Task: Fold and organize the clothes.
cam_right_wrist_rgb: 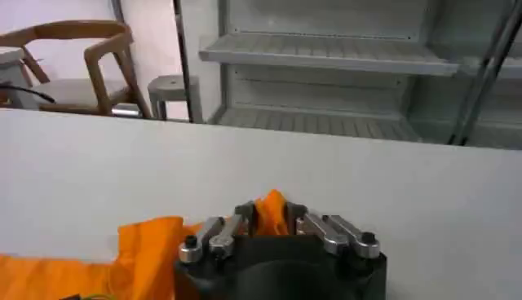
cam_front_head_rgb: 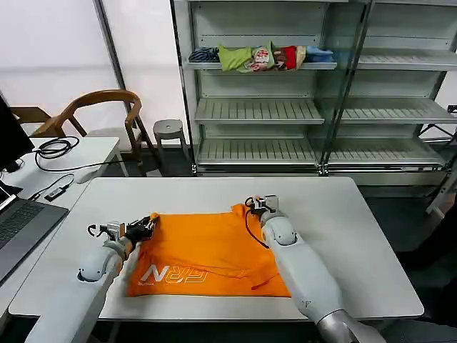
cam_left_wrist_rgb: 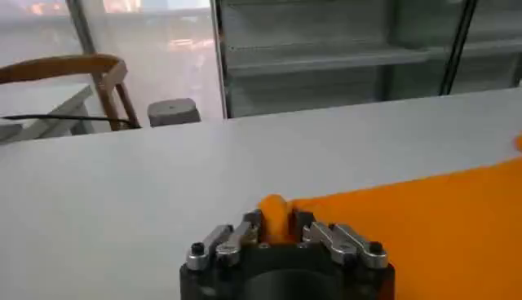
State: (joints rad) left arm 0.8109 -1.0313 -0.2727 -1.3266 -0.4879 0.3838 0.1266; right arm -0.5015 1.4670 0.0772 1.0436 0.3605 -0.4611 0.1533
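**Both grippers pinched on the orange T-shirt's far corners**

Your left gripper (cam_left_wrist_rgb: 276, 222) has its fingers closed on a small bunched fold of the orange T-shirt (cam_front_head_rgb: 207, 250), and your right gripper (cam_right_wrist_rgb: 272, 213) is clamped the same way on a peaked tuft of cloth. The wrist views show you those pinches close up: metal linkage fingers with orange fabric squeezed between them. The head view gives you what they leave out: the shirt lies spread on the white table (cam_front_head_rgb: 343, 214), soft and lightly creased, with white block lettering (cam_front_head_rgb: 175, 274) along its near edge, the left gripper (cam_front_head_rgb: 148, 224) at the far left corner and the right gripper (cam_front_head_rgb: 251, 204) at the far right corner. Beyond the table, a metal shelving unit (cam_front_head_rgb: 257, 111) with slatted shelves holds a multicoloured bundle of garments (cam_front_head_rgb: 260, 57) on its upper shelf. A wooden chair (cam_front_head_rgb: 100, 111) and a round grey stool (cam_front_head_rgb: 168, 129) stand to the left.
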